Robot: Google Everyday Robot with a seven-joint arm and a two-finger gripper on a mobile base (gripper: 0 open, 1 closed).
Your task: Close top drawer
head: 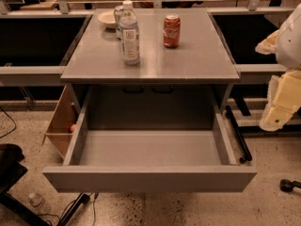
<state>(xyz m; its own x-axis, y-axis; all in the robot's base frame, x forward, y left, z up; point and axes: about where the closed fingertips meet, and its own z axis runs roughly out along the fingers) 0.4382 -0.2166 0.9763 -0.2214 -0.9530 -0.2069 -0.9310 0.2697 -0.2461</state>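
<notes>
The top drawer (149,179) is a wide matte-grey drawer with a plain flat front. It stands pulled far out of the cabinet toward me. Its deep grey box interior (150,147) is empty. The lower drawers are hidden under it. My arm shows as cream and white parts at the right edge, and the gripper (277,114) hangs there, to the right of the drawer's right side wall and apart from it.
On the cabinet top (202,55) stand a clear water bottle (129,34), a red soda can (171,31) and a white bowl (107,19). A wooden box (61,121) stands left of the cabinet. Black rods (237,133) lean at the right. Cables and a small bottle (35,201) lie on the floor.
</notes>
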